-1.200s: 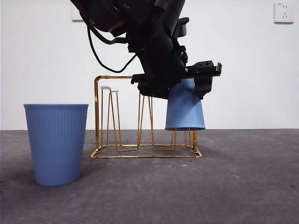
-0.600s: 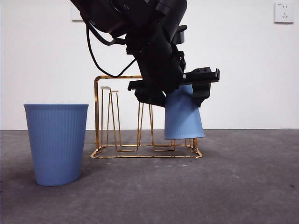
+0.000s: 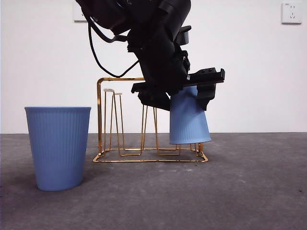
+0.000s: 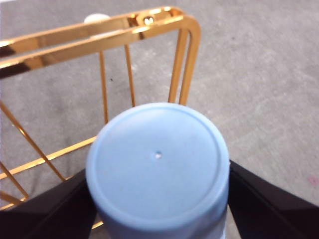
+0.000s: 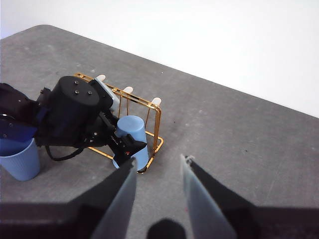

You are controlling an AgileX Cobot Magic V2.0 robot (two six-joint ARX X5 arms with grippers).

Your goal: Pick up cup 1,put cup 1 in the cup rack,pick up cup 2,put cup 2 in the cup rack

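Nearest the front camera, the second blue cup [image 3: 57, 147] stands upright on the bench [image 3: 249, 191], well apart from my left end effector [image 4: 158, 199]. Farther back, that end effector is clamped on the inverted cup [image 3: 188, 117] at the rack's end; its long axis tilts slightly, mouth down, just above the cup rack [image 3: 148, 120] base. My right end effector [image 5: 157, 191] waits, partly open, farther off. Whether a prong sits inside the cup, I cannot tell.
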